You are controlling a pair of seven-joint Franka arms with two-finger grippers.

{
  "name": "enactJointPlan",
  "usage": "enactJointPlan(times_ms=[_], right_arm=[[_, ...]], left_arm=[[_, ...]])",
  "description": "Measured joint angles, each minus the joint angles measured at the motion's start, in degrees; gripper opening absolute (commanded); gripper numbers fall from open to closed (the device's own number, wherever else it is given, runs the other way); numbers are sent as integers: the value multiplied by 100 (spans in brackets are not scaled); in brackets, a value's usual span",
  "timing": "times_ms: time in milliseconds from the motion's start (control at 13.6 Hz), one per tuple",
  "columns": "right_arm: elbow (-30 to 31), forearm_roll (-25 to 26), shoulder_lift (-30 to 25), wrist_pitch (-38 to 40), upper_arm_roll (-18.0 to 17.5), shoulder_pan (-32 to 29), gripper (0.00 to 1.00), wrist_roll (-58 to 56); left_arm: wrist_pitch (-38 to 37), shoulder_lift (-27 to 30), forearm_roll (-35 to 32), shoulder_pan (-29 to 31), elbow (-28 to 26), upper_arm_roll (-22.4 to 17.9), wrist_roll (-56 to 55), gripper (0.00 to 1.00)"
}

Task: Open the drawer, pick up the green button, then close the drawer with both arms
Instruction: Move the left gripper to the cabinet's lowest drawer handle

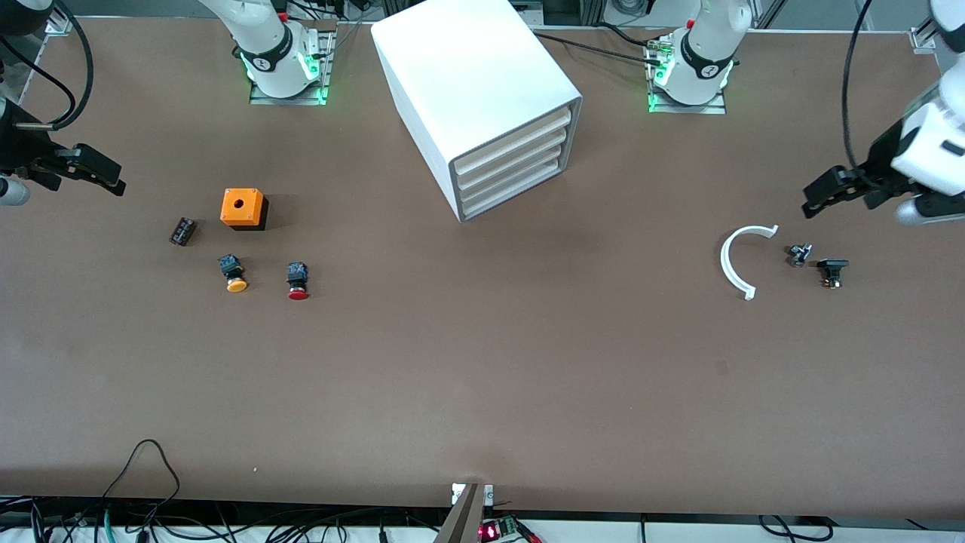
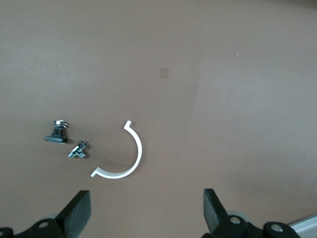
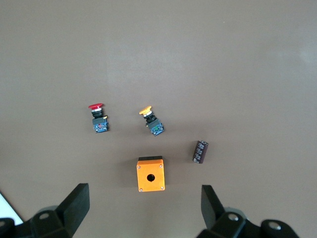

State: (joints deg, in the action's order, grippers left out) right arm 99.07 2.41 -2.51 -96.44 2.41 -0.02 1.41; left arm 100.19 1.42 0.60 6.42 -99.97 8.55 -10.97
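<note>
The white cabinet stands at the middle of the table between the two arm bases. Its stacked drawer fronts all sit flush and shut. The green button is hidden from every view. My left gripper hangs open over the left arm's end of the table, with nothing between its fingers. My right gripper hangs open over the right arm's end, also empty. Both are well away from the cabinet.
Below the right gripper lie an orange box, an orange-capped button, a red-capped button and a small black block. Below the left gripper lie a white half ring and two small fittings.
</note>
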Motion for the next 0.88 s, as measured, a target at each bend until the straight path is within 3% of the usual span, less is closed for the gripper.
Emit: enactJointPlan(times_ms=[516,884], right_arm=[[-1,0,106,0,-11,4,100,-13],[-2,0,333,-1,-25,111,100,-25]], left_arm=[[-118,-921,598,-39,-271,771,16,100],[192,-1799,2729,-53,-1013,834,874,100]])
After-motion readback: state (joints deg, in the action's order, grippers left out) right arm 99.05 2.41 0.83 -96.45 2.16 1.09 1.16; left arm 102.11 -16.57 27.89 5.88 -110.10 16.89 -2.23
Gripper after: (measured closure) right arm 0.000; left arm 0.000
